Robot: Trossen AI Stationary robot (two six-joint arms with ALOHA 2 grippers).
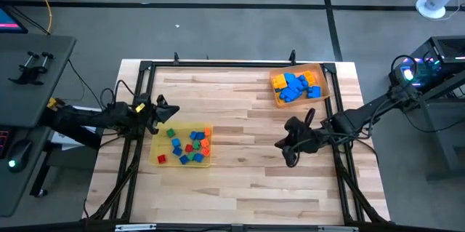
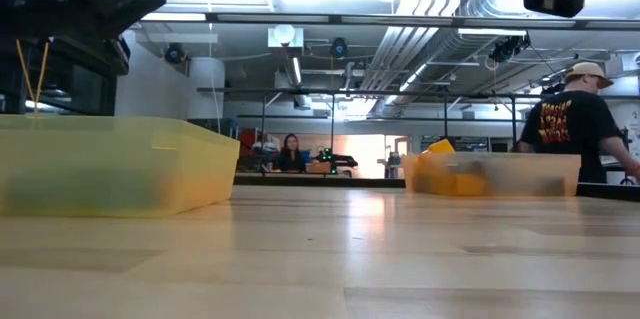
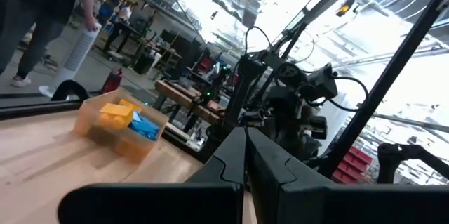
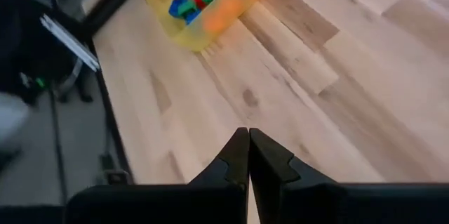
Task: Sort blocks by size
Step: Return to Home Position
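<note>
The small blocks [image 1: 187,147], red, blue, green and orange, are lying loose in the yellow tray [image 1: 155,159] on the left arm's side of the table [image 1: 240,126]. The larger blue and orange blocks [image 1: 294,86] are sitting heaped in the orange tray [image 1: 324,79] at a corner on the right arm's side. No block is showing on the bare wood between the trays. By their look, these are light, rigid plastic pieces with smooth, rather slippery faces; a pinch across two opposite flat sides, below the studs, is looking the surest hold. The left gripper [image 1: 170,113] is hovering just beside the yellow tray, fingers pressed together on nothing. The right gripper [image 1: 282,146] is hanging over mid-table, likewise closed and empty.
</note>
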